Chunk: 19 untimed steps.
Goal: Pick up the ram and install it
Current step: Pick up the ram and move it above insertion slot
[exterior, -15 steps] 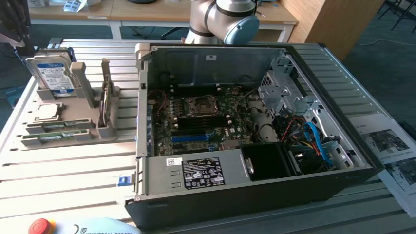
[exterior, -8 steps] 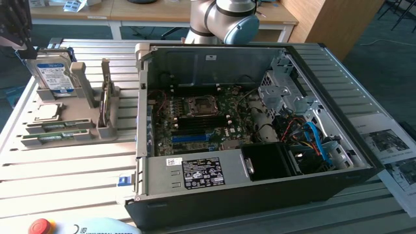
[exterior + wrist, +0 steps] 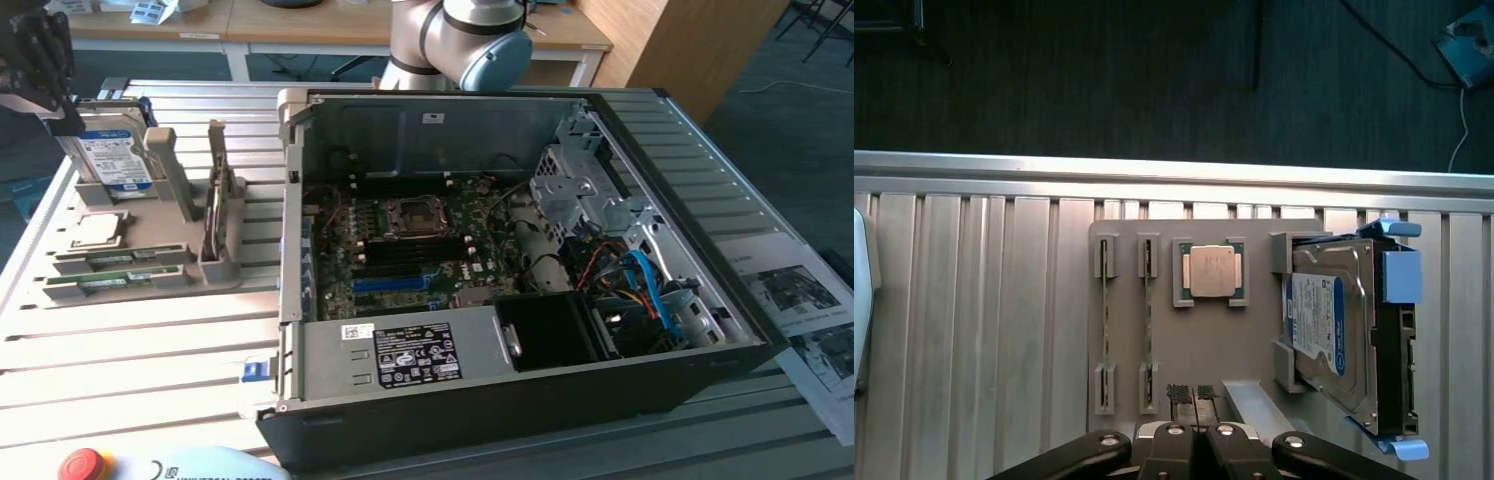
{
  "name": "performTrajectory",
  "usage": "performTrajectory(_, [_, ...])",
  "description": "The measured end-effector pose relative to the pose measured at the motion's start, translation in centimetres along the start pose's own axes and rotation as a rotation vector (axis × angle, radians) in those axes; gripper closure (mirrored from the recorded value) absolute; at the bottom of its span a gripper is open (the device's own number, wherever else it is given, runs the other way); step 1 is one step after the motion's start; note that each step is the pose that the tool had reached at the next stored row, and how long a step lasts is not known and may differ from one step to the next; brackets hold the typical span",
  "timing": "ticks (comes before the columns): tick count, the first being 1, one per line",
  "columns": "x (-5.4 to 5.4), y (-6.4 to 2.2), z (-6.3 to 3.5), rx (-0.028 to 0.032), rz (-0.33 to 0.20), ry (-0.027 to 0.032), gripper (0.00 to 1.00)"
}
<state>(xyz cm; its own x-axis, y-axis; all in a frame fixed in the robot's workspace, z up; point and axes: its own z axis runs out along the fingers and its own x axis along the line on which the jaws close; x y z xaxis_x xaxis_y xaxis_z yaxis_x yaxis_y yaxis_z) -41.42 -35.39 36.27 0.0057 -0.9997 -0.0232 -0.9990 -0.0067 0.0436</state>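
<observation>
Ram is what I look for, and I see two thin green sticks of it. Both stand on their thin edges in a grey holder tray (image 3: 1184,345) on the slatted metal table (image 3: 147,350), side by side and a little apart. The inner ram stick (image 3: 1148,335) is just beside the square silver processor chip (image 3: 1211,271). The outer ram stick (image 3: 1104,335) is on the other side of the inner one, away from the chip. Small grey clips hold each stick at both ends. A hard drive (image 3: 1334,330) with a blue and white label stands on its edge in the same tray, past the chip.

The claw (image 3: 1191,395) is clenched tight. Its two black fingertips (image 3: 1177,393) press together with nothing between them. It hangs in the air above the tray and touches neither stick. In the wrist view the fingertips sit over the tray's edge, near one end of the inner ram stick and closer to it than to the outer one. In the exterior view the claw is a dark shape up in the exterior view's left corner, above the hard drive.

The open computer case (image 3: 534,410) lies on the table to the exterior view's right of the tray, apart from the sticks. Inside it is the green motherboard (image 3: 461,245) with a square socket (image 3: 407,218), black slots and a long blue slot (image 3: 394,283). A power supply (image 3: 414,355) with a black label sits at the near end of the case.
</observation>
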Motion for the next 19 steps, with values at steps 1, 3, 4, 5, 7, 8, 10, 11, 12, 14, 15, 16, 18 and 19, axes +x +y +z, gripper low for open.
performTrajectory(1, [0.01,-0.03,0.52,0.0001,0.0,-0.0001,0.89])
performTrajectory(3, [0.01,-0.03,0.69,0.0,0.0,0.0,0.89])
performTrajectory(4, [0.02,-0.03,0.7,-0.0002,0.0,0.0001,0.89])
performTrajectory(5, [0.02,-0.03,0.7,-0.0002,0.0,0.0,0.89])
performTrajectory(7, [0.02,-0.03,0.7,-0.0001,0.0,0.0,0.89])
performTrajectory(8, [0.02,-0.03,0.71,0.0,0.0,-0.0001,0.89])
performTrajectory(10, [0.02,-0.03,0.71,0.0,0.0,-0.0001,0.89])
performTrajectory(11, [0.01,-0.03,0.71,0.0001,0.0,-0.0004,0.89])
performTrajectory(12, [0.01,-0.03,0.71,0.0001,0.0,-0.0007,0.89])
performTrajectory(14, [0.01,-0.03,0.72,0.0001,0.0,-0.0014,0.89])
performTrajectory(15, [0.01,-0.03,0.71,0.0001,0.0,-0.0017,0.89])
performTrajectory(16, [0.01,-0.03,0.71,0.0,0.0,-0.0018,0.89])
performTrajectory(18, [0.01,-0.03,0.71,0.0,0.0,-0.0019,0.83])
performTrajectory(19, [0.02,-0.03,0.71,0.0,0.0,-0.0019,0.76])
